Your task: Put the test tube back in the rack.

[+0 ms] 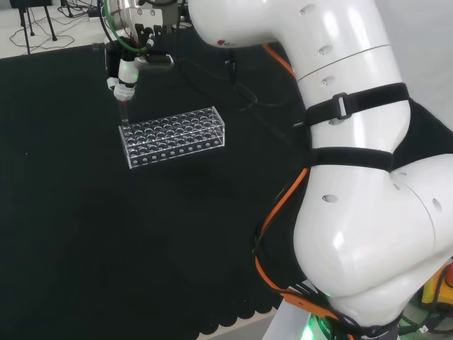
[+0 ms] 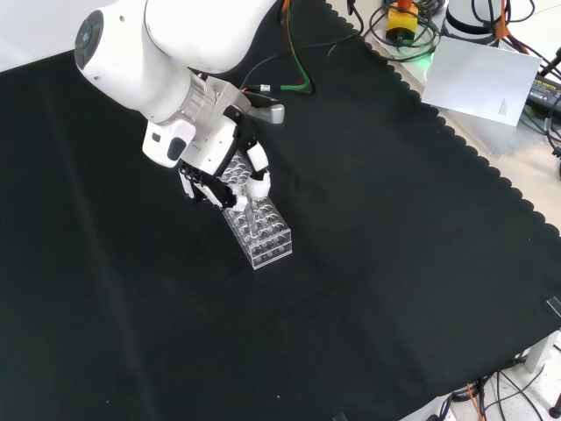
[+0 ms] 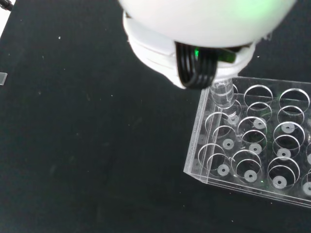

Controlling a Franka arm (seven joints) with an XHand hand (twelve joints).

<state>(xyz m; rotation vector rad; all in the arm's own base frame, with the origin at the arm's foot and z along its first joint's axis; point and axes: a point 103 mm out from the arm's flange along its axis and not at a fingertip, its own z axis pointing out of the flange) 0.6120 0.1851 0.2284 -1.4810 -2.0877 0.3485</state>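
Curled around a clear test tube (image 1: 124, 108), the hand (image 1: 126, 76) hangs over the far left end of the rack (image 1: 173, 136) in the head view. Its fingers (image 2: 256, 175) pinch the tube upright, the lower tip at a corner hole of the clear plastic rack. Seen from the wrist, the tube (image 3: 222, 94) is at that corner hole, though how deep, if in at all, cannot be told. Black cloth (image 1: 106, 241) covers the table under the rack.

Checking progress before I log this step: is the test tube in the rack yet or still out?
Not seated; whether it has started in, I cannot tell. The robot hand holds the test tube upright at the rack's end, its tip at a corner hole; how deep, if in at all, I cannot tell.
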